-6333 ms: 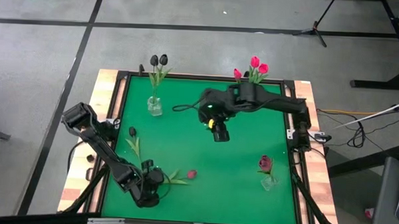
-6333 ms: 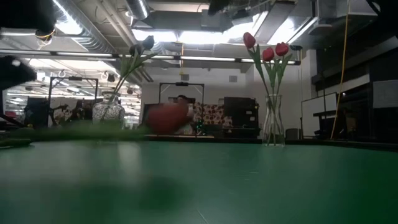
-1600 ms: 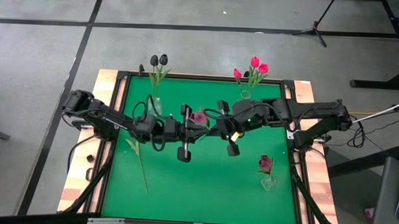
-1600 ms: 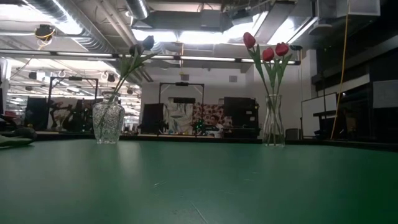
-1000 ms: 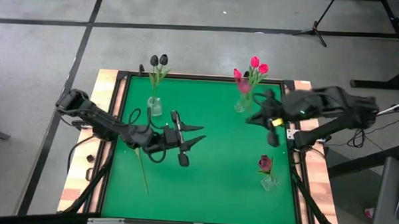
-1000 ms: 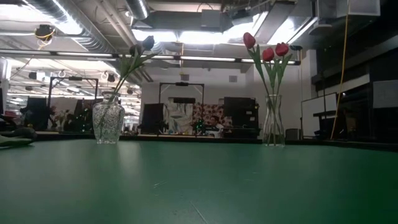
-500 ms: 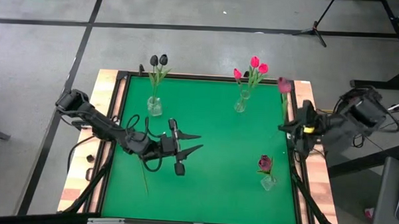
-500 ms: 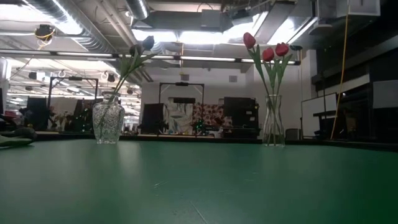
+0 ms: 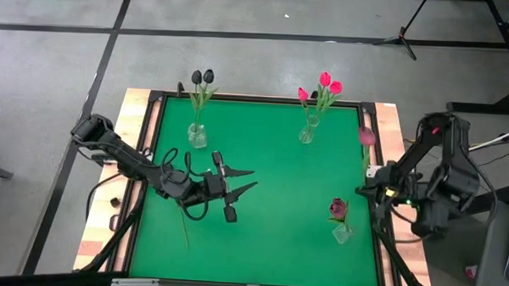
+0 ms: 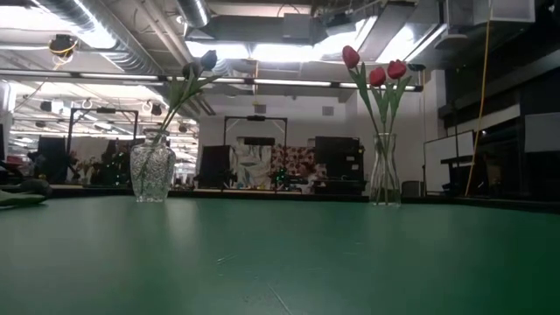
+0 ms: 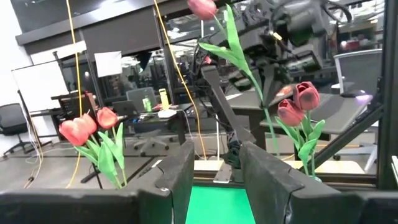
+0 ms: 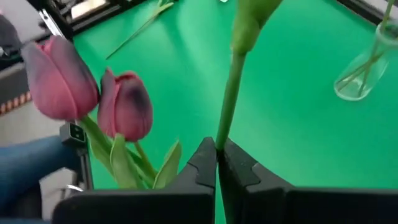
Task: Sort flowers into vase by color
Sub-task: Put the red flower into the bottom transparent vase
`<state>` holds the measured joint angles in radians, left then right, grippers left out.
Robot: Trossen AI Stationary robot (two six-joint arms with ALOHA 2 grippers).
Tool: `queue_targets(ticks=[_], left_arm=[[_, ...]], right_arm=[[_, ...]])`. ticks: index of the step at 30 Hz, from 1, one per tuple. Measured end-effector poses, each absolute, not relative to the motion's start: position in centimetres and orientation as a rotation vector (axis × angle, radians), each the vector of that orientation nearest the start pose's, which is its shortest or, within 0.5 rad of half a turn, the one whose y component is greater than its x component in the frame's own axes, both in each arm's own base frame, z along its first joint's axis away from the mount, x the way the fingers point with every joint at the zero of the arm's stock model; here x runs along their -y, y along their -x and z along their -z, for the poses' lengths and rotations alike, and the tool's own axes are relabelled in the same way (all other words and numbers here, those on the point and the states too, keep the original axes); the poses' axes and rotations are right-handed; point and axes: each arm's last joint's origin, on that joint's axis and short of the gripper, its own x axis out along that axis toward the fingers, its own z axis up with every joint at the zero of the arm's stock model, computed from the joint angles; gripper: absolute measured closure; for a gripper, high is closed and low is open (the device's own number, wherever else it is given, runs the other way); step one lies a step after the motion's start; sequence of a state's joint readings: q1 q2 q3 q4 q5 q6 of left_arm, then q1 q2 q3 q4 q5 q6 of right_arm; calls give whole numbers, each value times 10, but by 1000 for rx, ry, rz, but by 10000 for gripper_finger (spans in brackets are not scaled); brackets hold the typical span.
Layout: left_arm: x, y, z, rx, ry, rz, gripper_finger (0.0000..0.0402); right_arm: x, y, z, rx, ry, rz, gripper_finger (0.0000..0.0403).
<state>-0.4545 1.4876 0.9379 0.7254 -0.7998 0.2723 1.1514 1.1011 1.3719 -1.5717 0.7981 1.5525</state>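
Transfer step: right gripper (image 9: 374, 183), clamped on a maroon tulip's (image 9: 367, 136) stem, must lower it into the maroon vase (image 9: 342, 233); left gripper (image 9: 240, 180) partly open, empty.

- No text, label, brand, number or sign can be read in any of the four views.
- A white sheet (image 11: 112, 62) hangs on a dark wall in the room, seen from the left wrist; it may carry print, but nothing on it is legible.
- The whiteboard (image 11: 37, 87) beside it shows no writing that can be made out.
- A pale panel (image 10: 541, 131) on the wall at the far right of the low view shows no readable marks either.
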Motion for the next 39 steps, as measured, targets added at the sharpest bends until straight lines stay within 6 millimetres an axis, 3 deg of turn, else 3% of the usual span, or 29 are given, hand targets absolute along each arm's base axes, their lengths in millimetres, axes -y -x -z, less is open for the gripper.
queue_targets(ticks=[8, 21, 39], left_arm=[[124, -301, -305, 95, -166, -361, 274], [124, -301, -305, 94, -167, -361, 274], [124, -301, -305, 95, -165, -361, 274]], right_arm=[[-136, -60, -345, -683, -517, 316, 402], [-146, -46, -335, -773, -593, 313, 402], [-182, -51, -310, -773, -475, 397, 402]])
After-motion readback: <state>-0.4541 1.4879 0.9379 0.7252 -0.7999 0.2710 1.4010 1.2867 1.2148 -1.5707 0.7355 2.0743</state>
